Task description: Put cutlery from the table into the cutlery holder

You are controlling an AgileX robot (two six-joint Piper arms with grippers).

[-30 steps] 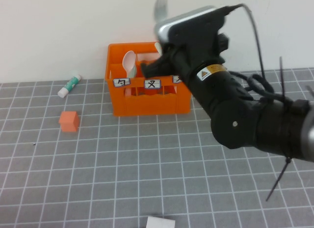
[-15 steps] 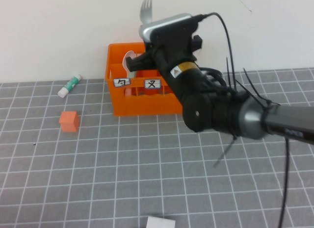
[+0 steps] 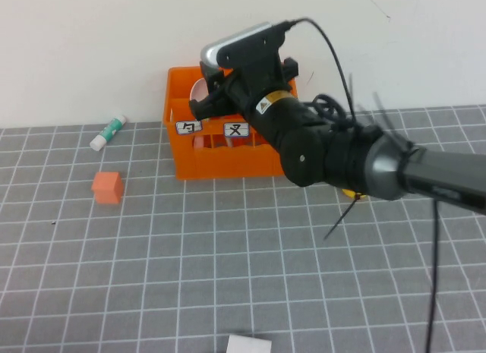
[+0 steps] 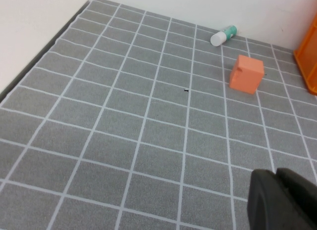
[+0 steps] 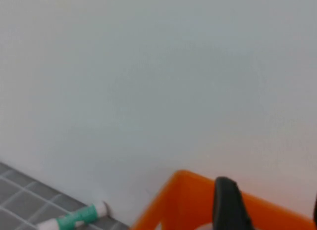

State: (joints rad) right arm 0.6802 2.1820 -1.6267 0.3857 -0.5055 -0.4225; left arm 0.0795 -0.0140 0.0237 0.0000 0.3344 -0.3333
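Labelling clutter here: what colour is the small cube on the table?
Light orange cube, clearest in the left wrist view.

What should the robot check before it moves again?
1. Right gripper over the cutlery holder: ok.
2. Fork inside a compartment: cannot tell, the fork is hidden in every view.
3. Right gripper's grip state: cannot tell.
4. White spoon close beside the gripper, safe from a bump: cannot tell.
5. Small orange cube and glue stick away from the holder: ok.
6. Left gripper low over bare table, out of the way: ok.
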